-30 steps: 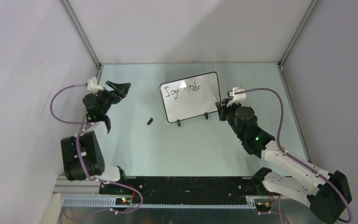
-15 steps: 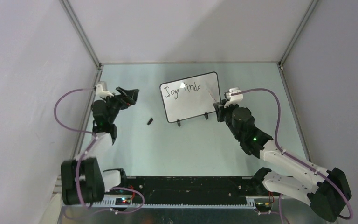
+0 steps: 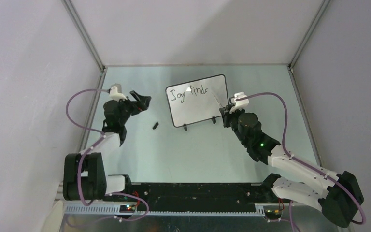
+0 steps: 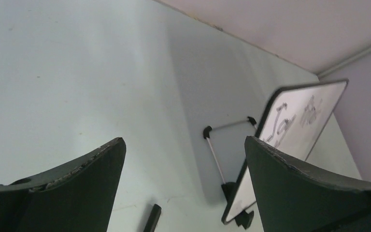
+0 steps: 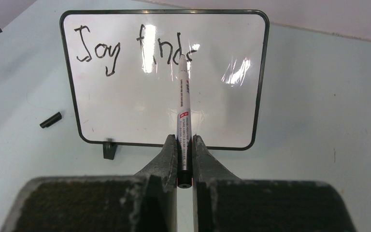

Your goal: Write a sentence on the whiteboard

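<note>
At 12 o'clock on bench [image 3: 198,145], clamping marker [image 5: 183,96] in right gripper [image 5: 185,141], tip by sentence [image 5: 144,46] on whiteboard [image 5: 125,111]; left gripper [image 4: 184,145] apart at 9 o'clock. Could topple whiteboard if pressed hard.

Bright, even light, white glare streaks on the whiteboard [image 5: 125,111], a soft shadow behind it

A small white whiteboard [image 3: 196,107] with a thin black frame and rounded corners stands propped upright, tilted slightly back, at the far middle of the worktop [image 3: 174,150], its face toward the near side. The sentence [image 5: 135,46] reads "Joy finds", in black handwriting along the top.
</note>
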